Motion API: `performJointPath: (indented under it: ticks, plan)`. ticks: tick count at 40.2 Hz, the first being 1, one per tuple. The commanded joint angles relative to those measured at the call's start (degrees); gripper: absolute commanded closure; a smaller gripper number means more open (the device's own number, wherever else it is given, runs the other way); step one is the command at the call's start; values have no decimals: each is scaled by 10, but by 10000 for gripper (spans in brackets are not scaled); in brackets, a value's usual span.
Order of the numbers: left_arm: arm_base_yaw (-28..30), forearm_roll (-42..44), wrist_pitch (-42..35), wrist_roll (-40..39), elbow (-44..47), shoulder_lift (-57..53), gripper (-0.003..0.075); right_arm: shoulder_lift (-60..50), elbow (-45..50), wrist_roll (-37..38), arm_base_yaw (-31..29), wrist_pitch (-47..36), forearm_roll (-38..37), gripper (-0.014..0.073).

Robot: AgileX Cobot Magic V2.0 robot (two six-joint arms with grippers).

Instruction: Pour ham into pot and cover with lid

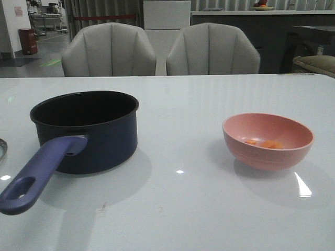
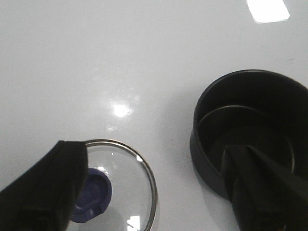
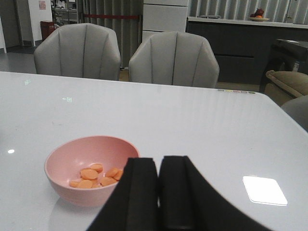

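Note:
The dark navy pot (image 1: 86, 128) stands at the table's left, its purplish-blue handle (image 1: 39, 172) toward the front; it also shows in the left wrist view (image 2: 250, 134), and it looks empty. The pink bowl (image 1: 268, 139) at the right holds the orange ham pieces (image 1: 264, 143), clearer in the right wrist view (image 3: 96, 175). The glass lid (image 2: 120, 192) with its dark blue knob (image 2: 94, 195) lies flat on the table left of the pot; only its edge (image 1: 2, 148) shows in the front view. My left gripper (image 2: 156, 185) is open above the lid and pot. My right gripper (image 3: 159, 192) is shut and empty beside the bowl (image 3: 91, 168).
Two grey chairs (image 1: 159, 49) stand behind the table's far edge. The white table (image 1: 178, 209) is glossy with light reflections. No arm shows in the front view.

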Motion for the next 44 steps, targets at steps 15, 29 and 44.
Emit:
performJointPath:
  ticks: [15, 29, 44]
  plan:
    - [-73, -38, -159, 0, 163, -317, 138, -11, -3, -1, -2, -46, -5, 444]
    - [-98, -38, -130, 0, 288, -535, 138, -11, -3, -1, -2, -46, -5, 444]
    - [-162, -38, -125, 0, 321, -557, 138, -11, -3, 16, -2, -77, 12, 444]
